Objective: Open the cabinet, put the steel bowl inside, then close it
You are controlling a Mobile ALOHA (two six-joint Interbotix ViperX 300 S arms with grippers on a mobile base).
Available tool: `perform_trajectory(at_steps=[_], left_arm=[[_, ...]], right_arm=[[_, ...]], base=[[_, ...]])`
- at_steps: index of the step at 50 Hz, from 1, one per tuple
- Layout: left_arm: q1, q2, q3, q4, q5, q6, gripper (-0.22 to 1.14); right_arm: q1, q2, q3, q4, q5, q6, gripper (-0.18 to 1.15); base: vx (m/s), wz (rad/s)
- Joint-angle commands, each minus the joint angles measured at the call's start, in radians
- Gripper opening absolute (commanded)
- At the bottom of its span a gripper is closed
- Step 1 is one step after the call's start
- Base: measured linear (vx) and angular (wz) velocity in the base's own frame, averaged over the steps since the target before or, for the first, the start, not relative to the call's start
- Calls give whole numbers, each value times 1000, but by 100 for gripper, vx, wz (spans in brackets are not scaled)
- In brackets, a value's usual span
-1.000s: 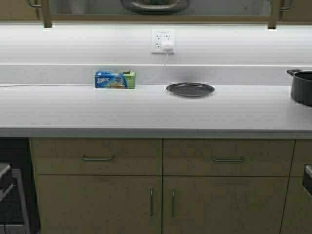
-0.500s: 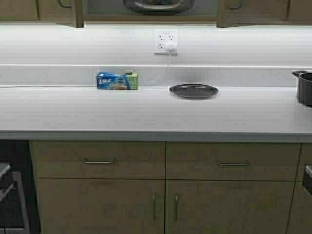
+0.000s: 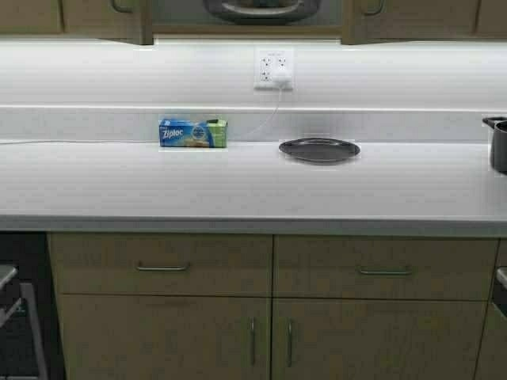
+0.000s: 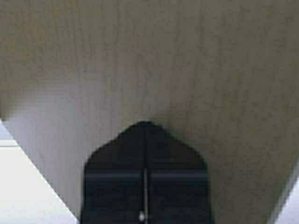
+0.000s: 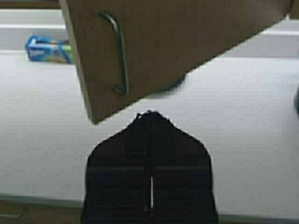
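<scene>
The cabinet (image 3: 412, 16) runs along the top edge of the high view. Its two doors stand partly open, with a gap between them. The steel bowl (image 3: 261, 8) sits inside that gap; only its lower part shows. Neither gripper shows in the high view. My left gripper (image 4: 145, 123) is shut and empty, its tip against the flat wood face of a cabinet door (image 4: 149, 56). My right gripper (image 5: 149, 113) is shut and empty, just below the corner of a cabinet door (image 5: 187, 42) that carries a steel bar handle (image 5: 119, 56).
On the white counter (image 3: 238, 186) lie a blue Ziploc box (image 3: 192, 133) and a flat dark plate (image 3: 319, 150). A black pot (image 3: 499, 146) stands at the right edge. A wall outlet (image 3: 274, 68) has a cord plugged in. Under-counter drawers (image 3: 162, 265) are below.
Both cabinet doors have swung inward, so the gap round the bowl is much narrower. The whole scene has shifted slightly right and down: the robot has moved.
</scene>
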Motion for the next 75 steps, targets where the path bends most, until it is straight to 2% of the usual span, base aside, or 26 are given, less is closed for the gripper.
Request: perform_trajectory(at_steps=[1, 22, 36, 42, 58, 75], left_arm=[[-23, -44, 12, 2, 3, 0, 4], [-31, -337, 396, 2, -69, -2, 4], [-40, -397, 465, 0, -98, -5, 4], [-61, -402, 468, 0, -98, -8, 4], [-71, -360, 414, 2, -101, -2, 4], [-78, -192, 242, 2, -100, -5, 4]], right_arm=[[0, 58, -117, 2, -6, -2, 7], [28, 356, -425, 3, 12, -3, 7], [72, 528, -603, 2, 57, -3, 7], [72, 492, -548, 0, 67, -3, 6], [112, 258, -255, 0, 43, 0, 7], [138, 219, -206, 3, 29, 2, 7]], base=[[4, -1], [8, 0], [10, -3], [8, -7], [9, -9], [9, 0]])
